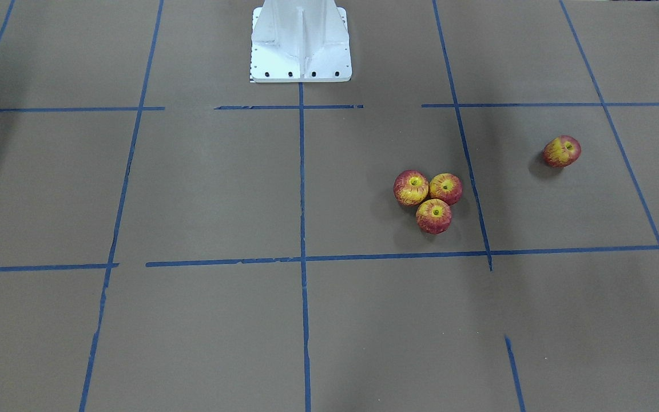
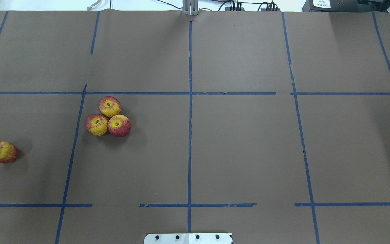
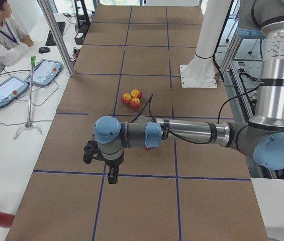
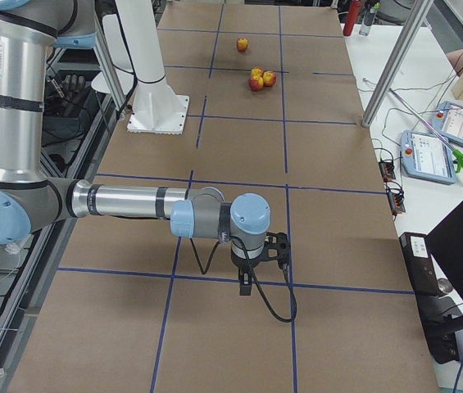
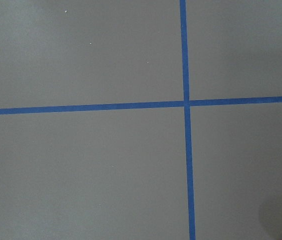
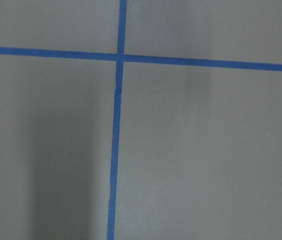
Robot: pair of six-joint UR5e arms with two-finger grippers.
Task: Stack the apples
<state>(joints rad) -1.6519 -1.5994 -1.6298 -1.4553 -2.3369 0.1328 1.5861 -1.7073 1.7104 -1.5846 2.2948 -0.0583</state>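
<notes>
Three apples [image 2: 108, 117] sit as a cluster, touching, dimples up: a ready base; the fourth apple [image 2: 2, 152] lies well apart from the cluster, out to my left and nearer me, tipped sideways; my left gripper [image 3: 110, 175] hangs farther from the cluster than that apple does, my right gripper [image 4: 245, 282] well off on the cluster's other side; how either pair of jaws stands I cannot tell; I'd fetch the stray with my left, descending plumb, pinching its flanks gently lest it roll, then seating it in the cluster's hollow.
</notes>
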